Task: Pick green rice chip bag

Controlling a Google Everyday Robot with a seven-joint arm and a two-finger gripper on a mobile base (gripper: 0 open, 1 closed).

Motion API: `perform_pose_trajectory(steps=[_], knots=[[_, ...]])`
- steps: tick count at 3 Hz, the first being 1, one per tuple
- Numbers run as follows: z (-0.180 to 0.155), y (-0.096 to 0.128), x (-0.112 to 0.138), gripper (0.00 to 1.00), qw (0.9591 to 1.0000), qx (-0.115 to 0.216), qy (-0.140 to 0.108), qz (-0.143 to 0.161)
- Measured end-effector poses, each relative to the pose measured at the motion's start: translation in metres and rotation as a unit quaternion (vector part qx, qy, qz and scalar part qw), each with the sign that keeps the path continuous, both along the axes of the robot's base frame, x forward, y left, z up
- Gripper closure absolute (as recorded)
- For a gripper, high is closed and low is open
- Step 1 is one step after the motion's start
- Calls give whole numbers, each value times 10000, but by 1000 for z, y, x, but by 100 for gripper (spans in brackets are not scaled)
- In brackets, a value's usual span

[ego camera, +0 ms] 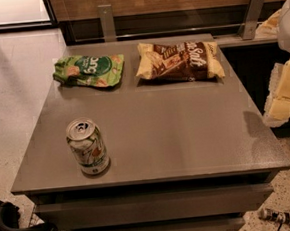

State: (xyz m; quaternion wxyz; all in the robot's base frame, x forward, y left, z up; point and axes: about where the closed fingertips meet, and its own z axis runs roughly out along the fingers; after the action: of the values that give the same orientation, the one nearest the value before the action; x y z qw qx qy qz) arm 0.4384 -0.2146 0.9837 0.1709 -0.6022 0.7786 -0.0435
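Pick not begun | green rice chip bag (89,70) lying untouched, far-left on table (186,134) | gripper (284,96) hanging off right edge, well apart; grip state: cannot tell

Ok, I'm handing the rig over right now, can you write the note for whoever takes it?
The pale hand shows at the right edge, beside the table; whether it is open or closed I cannot tell.
The green rice chip bag lies flat at the table's far left, nothing touching it.
The brown-and-yellow chip bag lies to its right, apart; the soda can stands upright near the front left.
Done: nothing picked yet.
Left: reach, grasp and lift the green bag.
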Motion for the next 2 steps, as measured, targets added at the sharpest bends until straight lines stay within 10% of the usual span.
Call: perform_pose_trajectory(steps=[2], knots=[[5,2,15,0,9995,150,-264,-77]])
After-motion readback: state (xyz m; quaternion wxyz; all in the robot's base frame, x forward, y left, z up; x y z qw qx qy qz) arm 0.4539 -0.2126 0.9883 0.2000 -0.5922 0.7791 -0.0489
